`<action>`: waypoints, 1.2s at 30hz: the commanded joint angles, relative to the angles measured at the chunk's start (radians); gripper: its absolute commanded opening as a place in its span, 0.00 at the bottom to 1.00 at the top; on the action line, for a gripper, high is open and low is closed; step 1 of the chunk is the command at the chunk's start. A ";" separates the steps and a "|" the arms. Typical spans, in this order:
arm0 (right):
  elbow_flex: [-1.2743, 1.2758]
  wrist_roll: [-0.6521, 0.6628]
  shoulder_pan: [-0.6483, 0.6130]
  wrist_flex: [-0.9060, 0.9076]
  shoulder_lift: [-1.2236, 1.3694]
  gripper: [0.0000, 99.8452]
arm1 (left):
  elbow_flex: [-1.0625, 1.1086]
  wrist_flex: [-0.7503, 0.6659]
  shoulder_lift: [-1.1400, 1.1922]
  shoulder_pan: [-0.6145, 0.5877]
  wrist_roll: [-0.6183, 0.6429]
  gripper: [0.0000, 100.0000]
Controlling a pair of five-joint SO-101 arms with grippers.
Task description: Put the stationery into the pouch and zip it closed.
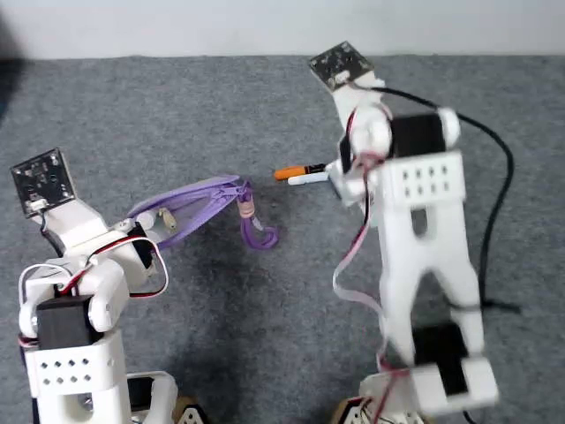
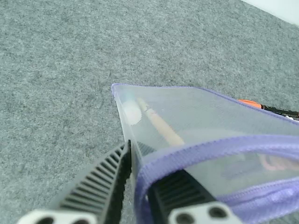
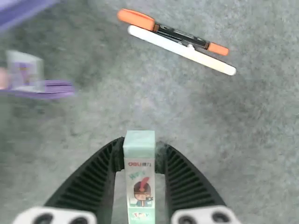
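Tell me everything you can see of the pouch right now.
The pouch is see-through mesh edged in purple, with a purple zip that stands open. The left gripper is shut on its rim at one end. A pencil lies inside. Its purple loop trails on the grey mat.

Brand print on eraser [image 3: 139,161] sleeve

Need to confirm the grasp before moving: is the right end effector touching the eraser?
Touching. The right wrist view shows the right end effector closed on the eraser, pressing against both its sides with no gap.
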 commanded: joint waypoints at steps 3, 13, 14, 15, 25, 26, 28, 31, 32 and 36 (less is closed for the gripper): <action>0.199 -0.176 -0.166 -0.013 -0.334 0.01 | -0.004 -0.005 0.000 -0.009 0.011 0.01; 0.460 -0.396 -0.509 -0.487 -0.644 0.01 | -0.004 -0.005 -0.002 -0.009 0.011 0.01; 0.480 -0.404 -0.530 -0.542 -0.654 0.01 | -0.004 -0.005 -0.002 -0.009 0.011 0.01; 0.497 -0.404 -0.552 -0.596 -0.664 0.01 | -0.004 -0.005 -0.002 -0.009 0.011 0.01; 0.718 -0.399 -0.659 -1.104 -0.671 0.01 | -0.004 -0.005 -0.002 -0.009 0.011 0.01; 0.755 -0.390 -0.659 -1.150 -0.671 0.01 | -0.004 -0.005 -0.002 -0.009 0.011 0.01; 0.850 -0.330 -0.659 -1.248 -0.671 0.01 | -0.004 -0.005 -0.002 -0.009 0.011 0.01; 0.987 -0.275 -0.659 -1.428 -0.671 0.01 | -0.002 -0.005 -0.002 -0.009 0.011 0.01; 1.023 -0.270 -0.659 -1.483 -0.671 0.01 | -0.002 -0.005 -0.002 -0.009 0.011 0.01; 1.117 -0.270 -0.661 -1.581 -0.670 0.01 | -0.002 -0.005 -0.002 -0.009 0.011 0.01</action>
